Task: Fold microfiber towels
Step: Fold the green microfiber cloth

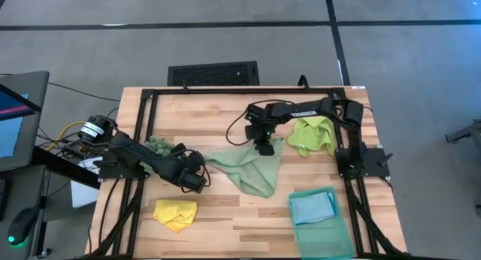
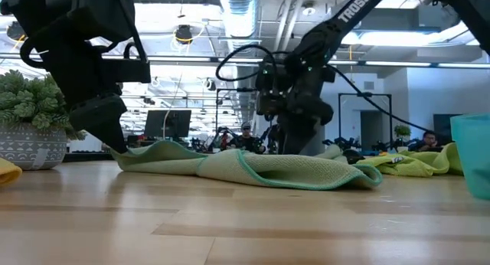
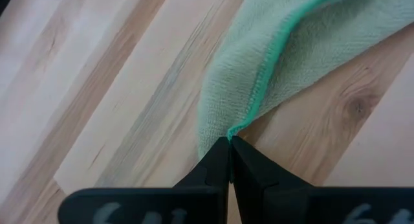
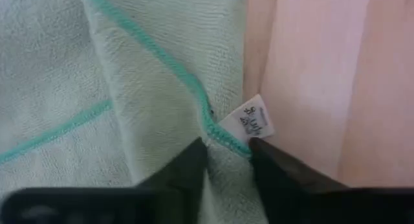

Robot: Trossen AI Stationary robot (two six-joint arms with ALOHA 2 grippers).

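A pale sage green towel [image 1: 252,170] lies crumpled on the wooden table's middle, and also shows in the low view [image 2: 260,169]. My left gripper [image 1: 199,179] is shut on its left corner. My right gripper [image 1: 264,148] stands open over its far right corner, one finger on each side of the teal hem beside a white tag [image 4: 253,119]. A lime green towel [image 1: 312,134] lies bunched at the far right. A yellow towel [image 1: 175,213] lies bunched at the near left. A light blue towel [image 1: 312,207] rests folded in the teal tray [image 1: 331,237]. My left gripper pinches the sage towel's left corner [image 3: 231,130] between its two shut fingers, right where the teal hem ends. The fingers slant down from the table's left. The corner sits at table height, and the rest of the towel lies slack on the wood. My right gripper has its open fingertips [image 4: 194,160] down on the cloth, astride the hemmed corner [image 4: 226,138] by the tag, coming from above. I cannot tell whether they press the cloth.
A potted dark-green plant [image 1: 158,146] stands at the far left, behind my left arm. Black rails [image 1: 143,117] frame the table's far and side edges. Bare wood lies along the near middle, between the yellow towel and the tray.
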